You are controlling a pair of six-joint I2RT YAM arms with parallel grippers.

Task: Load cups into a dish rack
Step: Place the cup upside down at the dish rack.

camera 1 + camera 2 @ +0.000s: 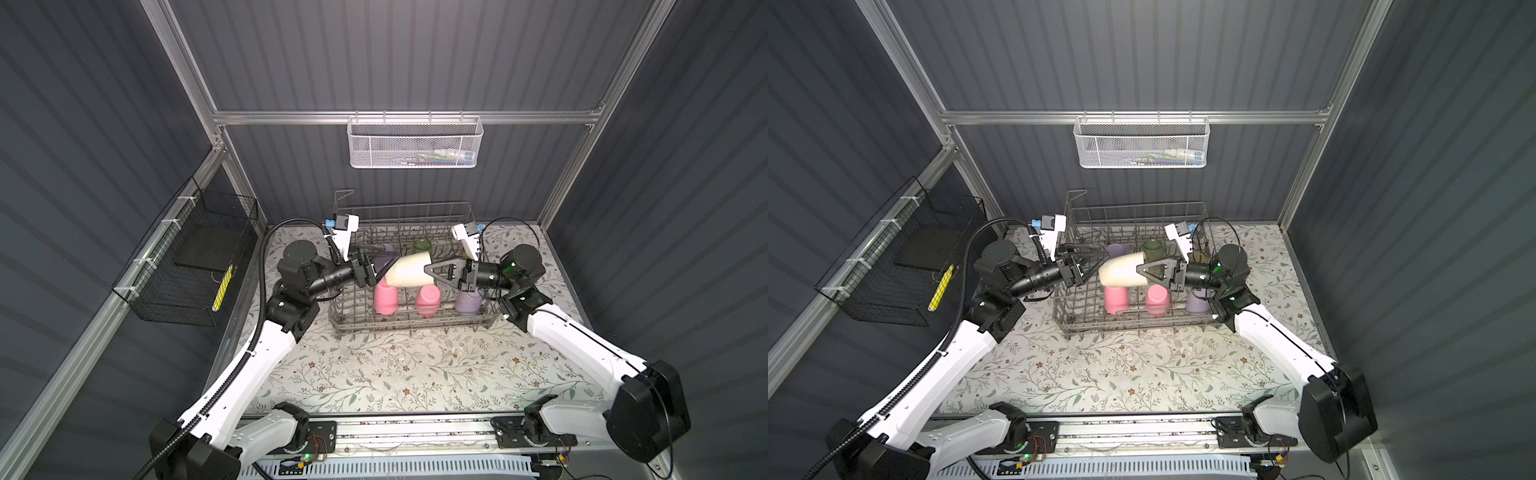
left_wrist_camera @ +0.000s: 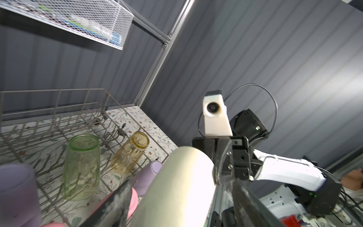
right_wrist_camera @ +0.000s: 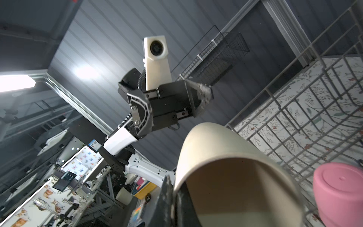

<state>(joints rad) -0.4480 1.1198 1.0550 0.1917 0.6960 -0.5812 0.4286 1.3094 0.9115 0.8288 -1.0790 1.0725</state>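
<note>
So the right end effector (image 1: 426, 269) is clamped shut on the rim wall of the beige cup (image 1: 409, 270), one finger inside the mouth and one outside. The cup is lying sideways in the air over the middle of the dish rack (image 1: 415, 325). The left end effector (image 1: 386, 266) has its jaws wide open around the cup's closed end. From its wrist view there looks to be a gap on one side, so I don't think it's holding anything.

Looks like a handoff to me, and that's the sketchy part. Right now it's all hanging on a thin pinch at one end of a smooth plastic wall. If the right lets go before the left has really squeezed, the cup drops straight onto the two pink cups (image 1: 385, 299) (image 1: 428, 300) right below it.

If the left closes off-centre on that rounded end, I'd bet the cup squirts out or twists in the right's pinch.

Further out, the green glass (image 2: 81, 163) and amber glass (image 2: 131, 151) stand behind, with lilac cups (image 1: 468, 302) nearby, so a falling cup or a wide swing could knock the glass ones. The floral surface (image 1: 395, 374) in front has no cups left on it.
</note>
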